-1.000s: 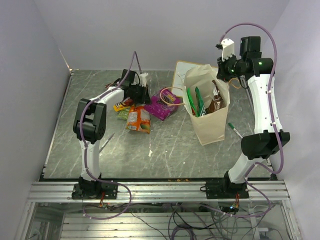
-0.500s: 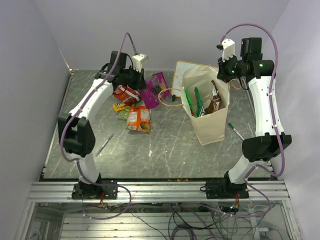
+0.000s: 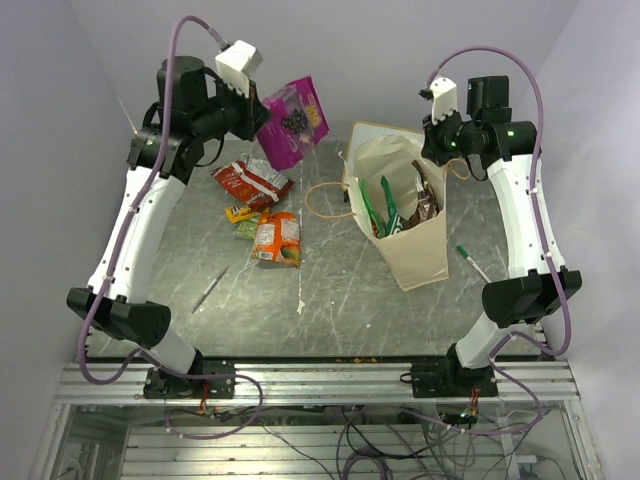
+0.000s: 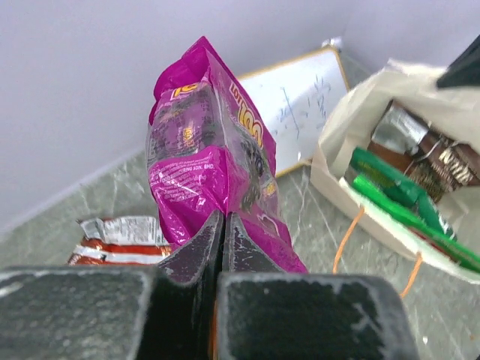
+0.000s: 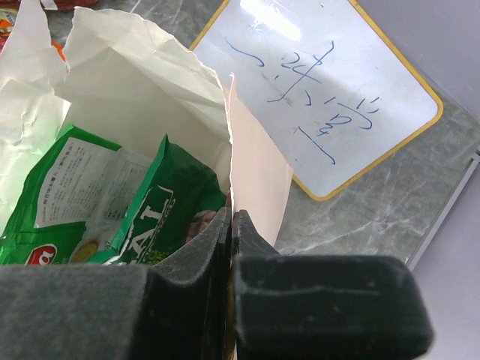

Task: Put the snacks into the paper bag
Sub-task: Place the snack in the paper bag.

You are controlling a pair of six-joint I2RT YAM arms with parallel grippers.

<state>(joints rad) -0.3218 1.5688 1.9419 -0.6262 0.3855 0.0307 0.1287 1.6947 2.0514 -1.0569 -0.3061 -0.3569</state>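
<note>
My left gripper (image 3: 262, 118) is shut on the lower edge of a purple snack packet (image 3: 293, 122), held high above the table, left of the paper bag (image 3: 415, 250). In the left wrist view the packet (image 4: 206, 157) stands up from the closed jaws (image 4: 223, 217). My right gripper (image 3: 437, 150) is shut on the bag's far rim and holds the mouth open; the rim (image 5: 251, 172) runs into the jaws (image 5: 231, 217). Green packets (image 3: 385, 205) and a brown one (image 3: 428, 200) stand inside the bag. A red packet (image 3: 248, 180), an orange one (image 3: 277, 238) and two small ones (image 3: 244, 220) lie on the table.
A yellow-framed whiteboard (image 5: 330, 90) lies flat behind the bag. The bag's orange cord handle (image 3: 322, 200) sticks out in the air to its left. A green pen (image 3: 470, 262) lies right of the bag and a thin pen (image 3: 210, 290) lies at front left.
My left arm has lifted the purple packet off the table and raised it high toward the back. The red packet now lies uncovered. The bag's top has shifted slightly left.
</note>
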